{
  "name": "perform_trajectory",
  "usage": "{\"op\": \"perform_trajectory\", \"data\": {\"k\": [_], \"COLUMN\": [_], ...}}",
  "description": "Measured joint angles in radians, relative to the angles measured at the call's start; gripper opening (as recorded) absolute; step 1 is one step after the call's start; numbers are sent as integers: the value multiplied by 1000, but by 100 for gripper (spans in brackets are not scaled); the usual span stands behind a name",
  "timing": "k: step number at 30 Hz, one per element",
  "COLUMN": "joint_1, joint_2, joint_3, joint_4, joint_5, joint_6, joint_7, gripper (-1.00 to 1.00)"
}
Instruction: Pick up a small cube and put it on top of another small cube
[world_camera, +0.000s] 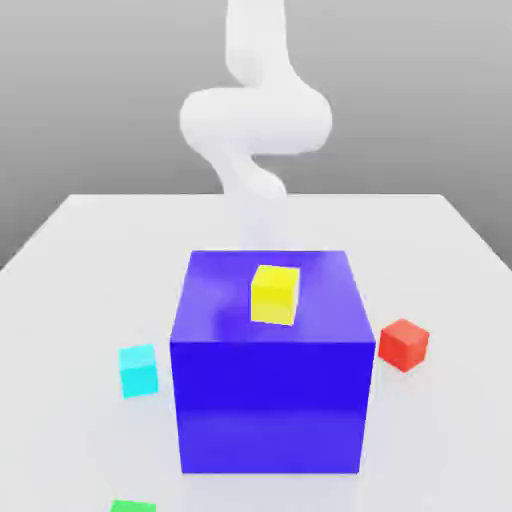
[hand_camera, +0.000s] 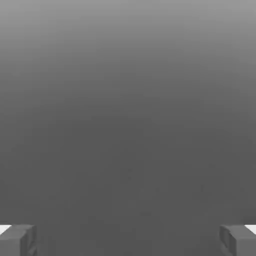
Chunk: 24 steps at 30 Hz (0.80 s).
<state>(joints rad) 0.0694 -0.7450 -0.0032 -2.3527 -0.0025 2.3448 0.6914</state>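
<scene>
Two small cubes flanking big blue cube (world_camera: 268, 400) on bench (world_camera: 80, 260): red cube (world_camera: 404, 344) exterior view's right, cyan cube (world_camera: 138, 370) opposite. Gripper (hand_camera: 128, 240) spread wide, empty, raised behind blue cube.

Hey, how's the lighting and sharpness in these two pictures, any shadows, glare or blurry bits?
Exterior view: soft, even light; the big blue cube has a faint sheen on top beside the yellow cube; the white arm behind looks washed out and hazy; the red cube and cyan cube are crisp. Hand view: a dim, smooth grey gradient with the open claw fingertips sharp.
</scene>
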Motion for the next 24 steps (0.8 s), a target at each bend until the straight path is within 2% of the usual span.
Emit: {"op": "perform_trajectory", "data": {"k": [16, 24], "joint_1": [438, 627], "joint_2": [353, 527], "joint_3": [-17, 6], "joint_4": [-339, -507], "joint_5": [-7, 7], "joint_6": [291, 434], "joint_7": [-701, -1061], "gripper": [0, 0]}}
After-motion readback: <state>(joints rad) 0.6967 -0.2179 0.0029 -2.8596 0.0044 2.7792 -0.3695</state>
